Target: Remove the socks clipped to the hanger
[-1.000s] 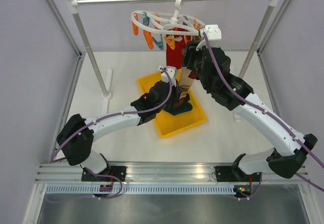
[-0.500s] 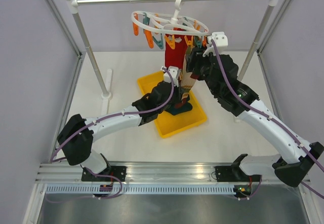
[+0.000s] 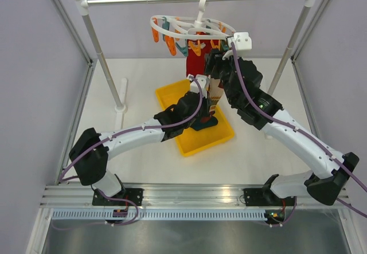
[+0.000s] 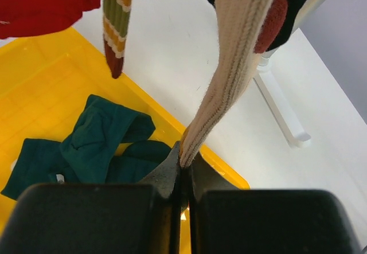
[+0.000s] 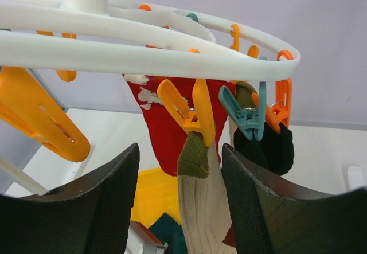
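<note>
White hanger point(image 3: 192, 27) on the rail point(image 3: 172, 0) dangles soft, light socks point(image 3: 196, 65) over a yellow tray point(image 3: 198, 143). From the left wrist, the left gripper point(image 4: 184, 162) is pinched tight on the cream sock point(image 4: 229, 76) at its floppy toe, three more socks hang nearby, and what look like two teal socks point(image 4: 86, 151) lie in the tray. From the right wrist, the right gripper point(image 5: 179, 151) is wide open around the one orange clip point(image 5: 189, 113) biting the cream sock's cuff, and that looks like the spot to free.

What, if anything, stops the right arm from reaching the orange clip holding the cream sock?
Nothing, it seems, so probably yes. The right gripper is open and the orange clip sits just beyond the gap between its fingers, unblocked. The left gripper pinches the cream sock lower down.
</note>
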`<move>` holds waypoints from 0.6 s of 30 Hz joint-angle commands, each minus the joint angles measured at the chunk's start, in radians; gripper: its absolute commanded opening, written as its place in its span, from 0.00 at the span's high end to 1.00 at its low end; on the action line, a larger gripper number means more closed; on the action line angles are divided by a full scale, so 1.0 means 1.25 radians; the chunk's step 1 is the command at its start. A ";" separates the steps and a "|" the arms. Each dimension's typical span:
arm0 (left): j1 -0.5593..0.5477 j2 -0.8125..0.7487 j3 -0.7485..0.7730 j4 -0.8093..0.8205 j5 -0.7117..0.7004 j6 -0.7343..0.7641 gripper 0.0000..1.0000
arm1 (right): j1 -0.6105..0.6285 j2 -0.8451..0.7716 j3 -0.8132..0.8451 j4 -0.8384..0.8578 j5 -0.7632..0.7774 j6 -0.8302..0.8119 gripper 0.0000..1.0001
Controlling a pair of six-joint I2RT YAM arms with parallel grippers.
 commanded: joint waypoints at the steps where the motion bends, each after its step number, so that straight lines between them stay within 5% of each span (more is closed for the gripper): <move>1: -0.009 0.008 0.039 -0.002 -0.015 -0.010 0.98 | 0.005 0.011 0.042 0.040 0.077 -0.032 0.36; 18: -0.021 0.013 0.061 -0.014 -0.008 0.001 0.98 | 0.005 0.066 0.071 0.150 0.141 -0.088 0.30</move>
